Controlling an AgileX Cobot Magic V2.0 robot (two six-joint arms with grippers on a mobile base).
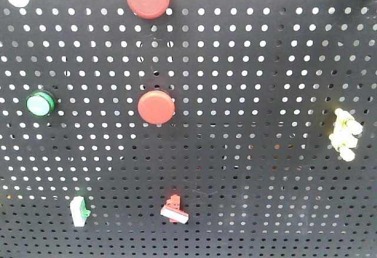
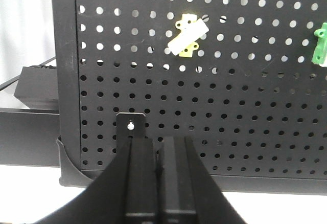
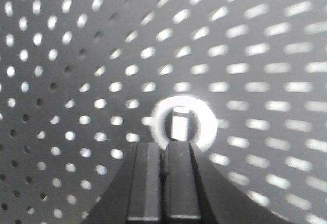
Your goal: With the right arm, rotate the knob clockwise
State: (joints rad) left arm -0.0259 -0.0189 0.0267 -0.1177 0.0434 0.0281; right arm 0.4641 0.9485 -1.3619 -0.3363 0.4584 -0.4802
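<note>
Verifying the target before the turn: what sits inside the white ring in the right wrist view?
A small grey knob stands inside the white ring, on the pegboard. The ring's bottom is hidden by the shut right pincer; the view is blurred.

Right hand closed just short of the knob on the perforated surface

The right hand (image 3: pixel 164 151) rises from the bottom middle of the picture, its two dark fingers (image 3: pixel 145 183) pressed together with only a thin seam between them. Their tips reach the lower rim of the knob (image 3: pixel 179 120), a grey upright stub inside a bright white collar, and hide that rim's lowest part. The dark perforated surface (image 3: pixel 76 55) fills the rest, blurred toward the right.
</note>
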